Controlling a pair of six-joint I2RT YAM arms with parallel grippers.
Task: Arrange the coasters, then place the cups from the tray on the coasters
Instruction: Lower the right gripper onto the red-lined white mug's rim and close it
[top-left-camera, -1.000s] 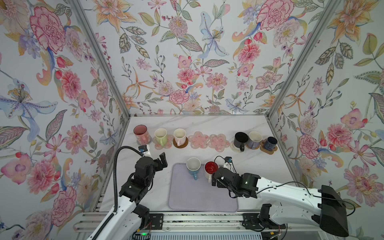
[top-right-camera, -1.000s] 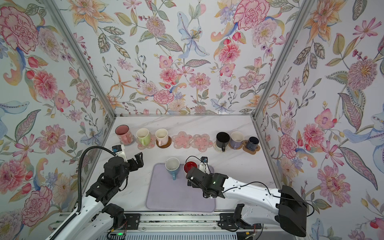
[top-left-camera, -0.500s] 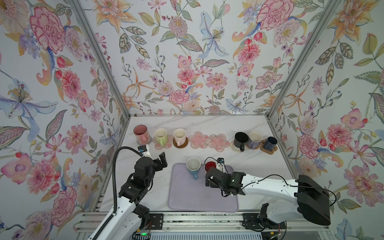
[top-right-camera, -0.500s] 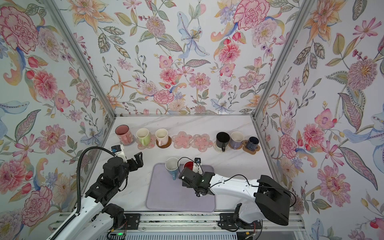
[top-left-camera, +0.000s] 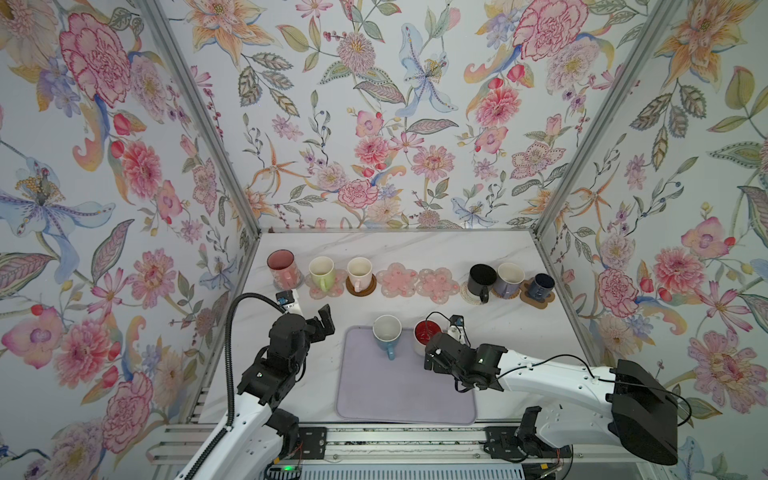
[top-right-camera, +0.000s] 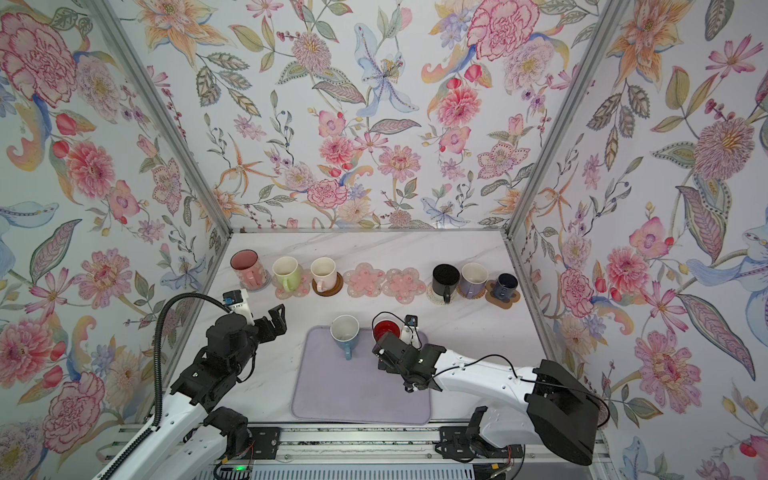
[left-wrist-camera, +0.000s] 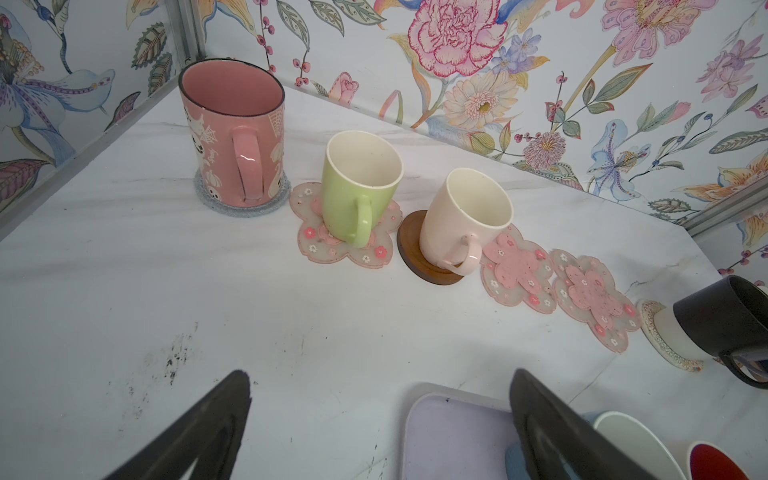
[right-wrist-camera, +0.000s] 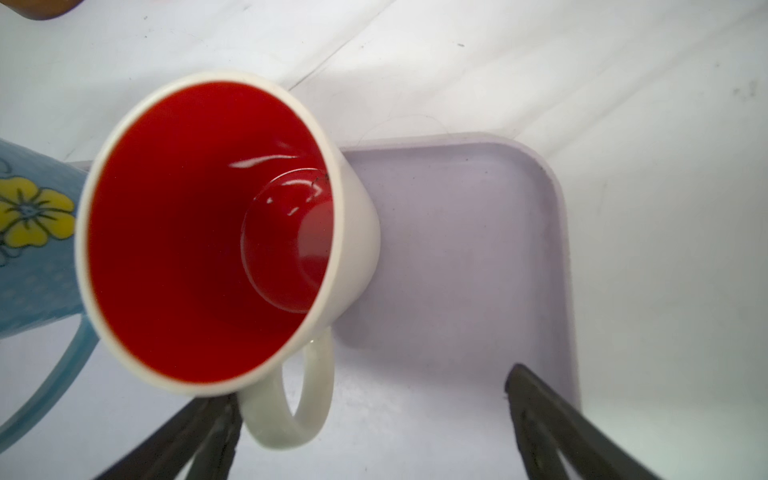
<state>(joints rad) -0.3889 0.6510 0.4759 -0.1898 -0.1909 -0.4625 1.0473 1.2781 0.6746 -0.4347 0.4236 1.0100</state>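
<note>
On the lavender tray (top-left-camera: 405, 386) stand a blue cup (top-left-camera: 386, 334) and a white cup with a red inside (top-left-camera: 426, 332). My right gripper (top-left-camera: 430, 359) hangs open just in front of the white cup (right-wrist-camera: 208, 228). The cup's handle (right-wrist-camera: 305, 399) sits between the fingers, close to one of them. My left gripper (top-left-camera: 326, 322) is open and empty, left of the tray's far corner (left-wrist-camera: 440, 415). Along the back runs a row of coasters. Two pink flower coasters (top-left-camera: 399, 282) (top-left-camera: 434, 284) lie bare; the others carry cups.
From the left, the back row holds pink (top-left-camera: 282, 268), lime-green (top-left-camera: 322, 272) and cream (top-left-camera: 359, 272) cups. On its right stand black (top-left-camera: 482, 280), lavender (top-left-camera: 509, 279) and navy (top-left-camera: 542, 286) cups. Floral walls close three sides.
My right arm swung left over the tray, then came back a little to the right, beside the red-inside cup. The left arm has not moved.
</note>
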